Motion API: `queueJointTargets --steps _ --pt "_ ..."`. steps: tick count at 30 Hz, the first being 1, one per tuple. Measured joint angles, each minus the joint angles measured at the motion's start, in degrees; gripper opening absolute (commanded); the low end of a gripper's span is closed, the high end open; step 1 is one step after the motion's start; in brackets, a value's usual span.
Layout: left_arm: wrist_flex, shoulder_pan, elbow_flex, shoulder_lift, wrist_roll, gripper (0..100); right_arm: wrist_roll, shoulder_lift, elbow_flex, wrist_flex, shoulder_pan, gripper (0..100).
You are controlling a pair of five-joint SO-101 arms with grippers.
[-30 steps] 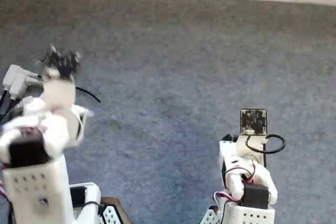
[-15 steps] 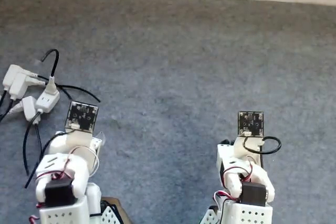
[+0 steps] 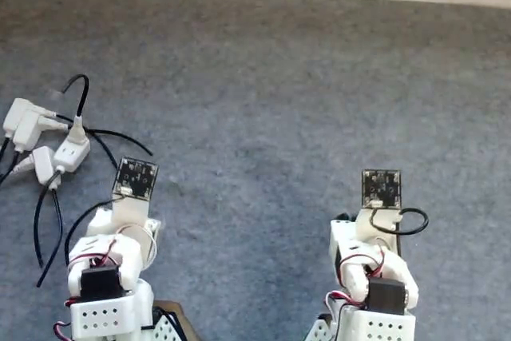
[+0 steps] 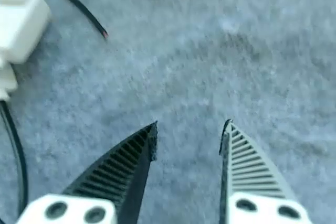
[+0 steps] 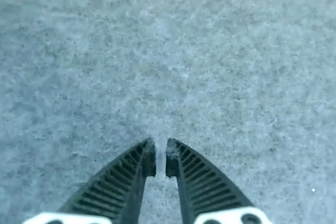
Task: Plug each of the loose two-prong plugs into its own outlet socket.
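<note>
- The white plugs and sockets [image 3: 70, 149] lie in a bunch at the far left of the grey mat [image 3: 279, 93], with black cords [image 3: 48, 221] trailing from them. Which piece is a plug and which a socket is hard to tell.
- The left gripper [image 4: 189, 132] is about half open with nothing in it, over bare mat, near one white piece [image 4: 16, 19].
- The right gripper [image 5: 159, 157] is pressed almost together, holding nothing, well apart from the bunch.
- The cords look tangled, so pulling one plug could drag the others along.
- The pieces look light, so a push could slide a socket away.
- A plug grabbed crooked could miss the slots.
</note>
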Motion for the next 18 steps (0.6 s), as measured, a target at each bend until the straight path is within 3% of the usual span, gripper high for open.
queueJointTargets --steps 4,18 --pt "7.8 0.0 0.0 0.0 0.0 20 0.0 0.0 0.0 0.0 0.0 4.5" --pt "8.8 0.1 0.0 0.0 0.0 20 0.0 0.0 0.0 0.0 0.0 4.5"
